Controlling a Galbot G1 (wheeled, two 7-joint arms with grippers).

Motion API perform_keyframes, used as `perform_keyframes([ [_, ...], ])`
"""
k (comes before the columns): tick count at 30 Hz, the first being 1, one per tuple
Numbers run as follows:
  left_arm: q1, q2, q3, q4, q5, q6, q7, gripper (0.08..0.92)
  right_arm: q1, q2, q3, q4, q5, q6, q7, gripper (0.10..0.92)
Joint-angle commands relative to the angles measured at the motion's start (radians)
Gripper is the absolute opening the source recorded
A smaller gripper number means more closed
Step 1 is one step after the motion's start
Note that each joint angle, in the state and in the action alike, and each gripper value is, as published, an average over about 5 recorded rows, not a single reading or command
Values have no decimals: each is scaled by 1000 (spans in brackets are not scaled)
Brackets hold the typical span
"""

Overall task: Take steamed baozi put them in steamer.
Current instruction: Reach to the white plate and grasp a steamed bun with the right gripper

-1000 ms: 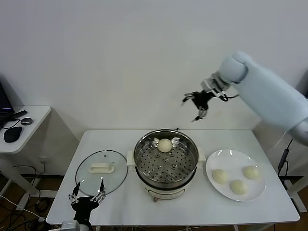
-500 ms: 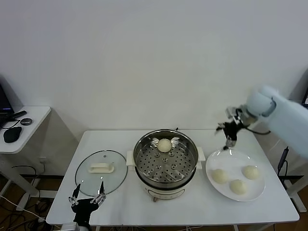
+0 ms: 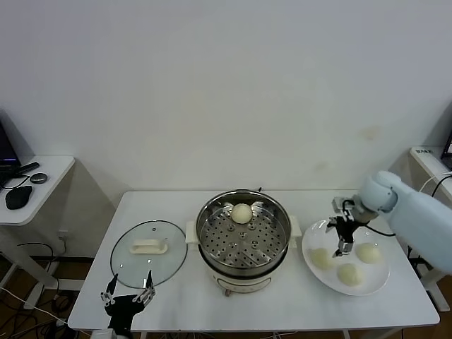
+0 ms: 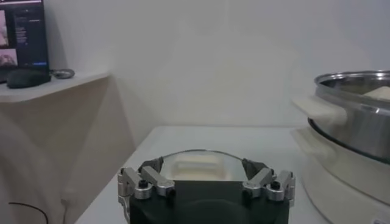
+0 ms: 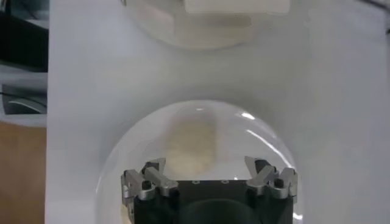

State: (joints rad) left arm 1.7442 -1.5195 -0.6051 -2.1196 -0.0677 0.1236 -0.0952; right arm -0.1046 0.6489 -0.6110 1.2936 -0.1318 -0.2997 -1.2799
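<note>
The steamer (image 3: 244,244) stands mid-table with one steamed baozi (image 3: 241,212) on its perforated tray. Three more baozi (image 3: 323,258) (image 3: 349,274) (image 3: 368,252) lie on the white plate (image 3: 316,235) to its right. My right gripper (image 3: 342,240) hangs open just above the plate, over the gap between the buns, holding nothing. In the right wrist view its jaws (image 5: 209,167) stand wide over a blurred baozi (image 5: 192,143) on the plate (image 5: 119,152). My left gripper (image 3: 129,291) waits open at the table's front left edge.
A glass lid (image 3: 149,253) with a white handle lies flat left of the steamer, just beyond the left gripper (image 4: 203,167), with the steamer's wall (image 4: 359,122) off to one side. A side table (image 3: 28,180) with a mouse stands at far left.
My right arm swung from high behind the steamer rightward and down to just above the plate, staying open. The left gripper sank slightly.
</note>
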Motion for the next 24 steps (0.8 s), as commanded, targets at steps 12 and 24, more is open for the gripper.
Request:
perform_keyframes([
  [12, 6, 1, 4, 13, 8, -3, 1, 823, -99, 56, 30, -19, -78, -16, 46, 823],
  [24, 7, -1, 6, 13, 9, -4, 2, 823, -112, 56, 35, -27, -79, -18, 85, 823],
])
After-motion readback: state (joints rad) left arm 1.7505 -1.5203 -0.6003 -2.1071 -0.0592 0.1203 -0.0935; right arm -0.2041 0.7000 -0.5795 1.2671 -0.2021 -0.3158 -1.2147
